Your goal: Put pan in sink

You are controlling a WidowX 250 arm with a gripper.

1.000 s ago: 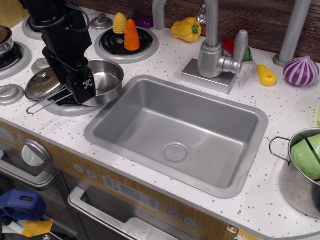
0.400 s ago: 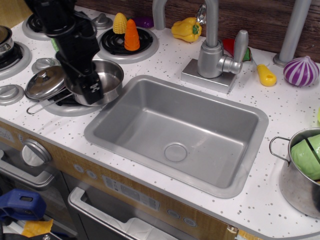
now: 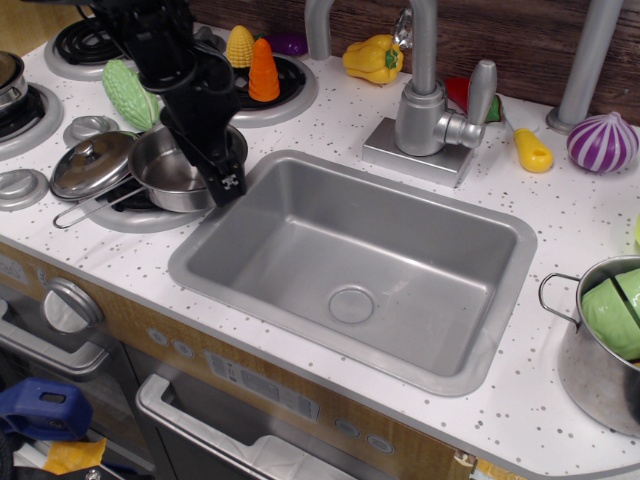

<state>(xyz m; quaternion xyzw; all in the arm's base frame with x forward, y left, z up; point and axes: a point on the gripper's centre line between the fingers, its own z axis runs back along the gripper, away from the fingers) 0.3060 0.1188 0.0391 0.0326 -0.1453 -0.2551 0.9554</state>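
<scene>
The pan (image 3: 165, 172), a small shiny steel saucepan, sits upright on the front burner left of the sink, its thin wire handle (image 3: 88, 209) pointing left. The sink (image 3: 400, 260) is a large grey basin with a round drain (image 3: 351, 304); nothing lies in it. My black gripper (image 3: 226, 180) points down at the pan's right rim, right next to the sink's left edge. Only one finger (image 3: 229, 184) shows clearly, so I cannot tell how the jaws stand or whether they hold the rim.
A knobbed steel lid (image 3: 90, 165) leans against the pan's left side. A green vegetable (image 3: 128, 95), yellow corn (image 3: 240, 45) and an orange carrot (image 3: 264, 70) stand behind. The faucet (image 3: 425, 100) rises behind the sink. A steel pot (image 3: 605, 340) stands front right.
My gripper has moved right, from the pan's left side across to its right rim by the sink. The green vegetable behind is now uncovered. The pan has stayed on the burner.
</scene>
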